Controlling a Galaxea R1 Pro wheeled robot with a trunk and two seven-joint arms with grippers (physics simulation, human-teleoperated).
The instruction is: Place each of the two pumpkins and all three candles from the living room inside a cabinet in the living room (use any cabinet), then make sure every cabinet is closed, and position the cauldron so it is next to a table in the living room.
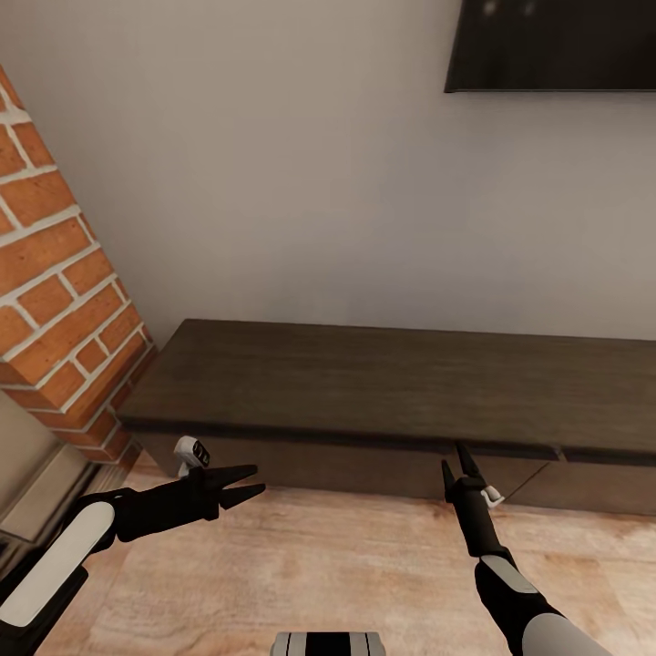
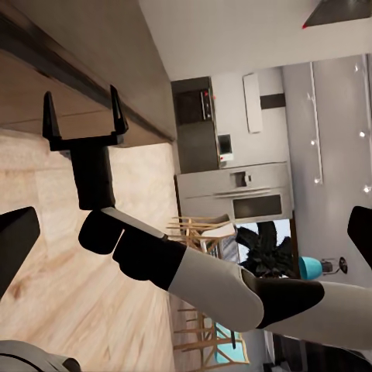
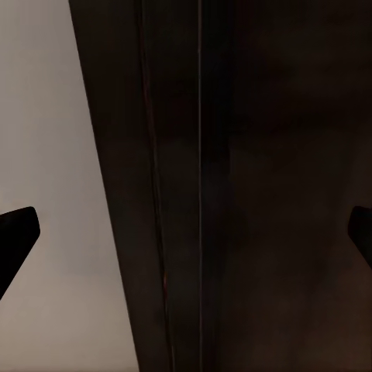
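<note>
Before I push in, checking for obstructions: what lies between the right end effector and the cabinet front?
Nothing: in the head view the right end effector, open, sits right at the cabinet front.

The dark wooden cabinet (image 3: 256, 186) looms close, pale wall (image 3: 54, 116) beside it, end effector fingertips (image 3: 17, 232) spread wide.

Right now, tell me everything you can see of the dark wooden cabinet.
The cabinet is a long, low, dark-brown unit of wood-grain look, standing on the pale wood floor against the grey wall, its left end beside the brick column. The top is flat and bare. Its handleless fronts sit under an overhanging top; they look closed, with a thin seam near the right tool. The open tool is at its front edge; contact is unclear.
</note>
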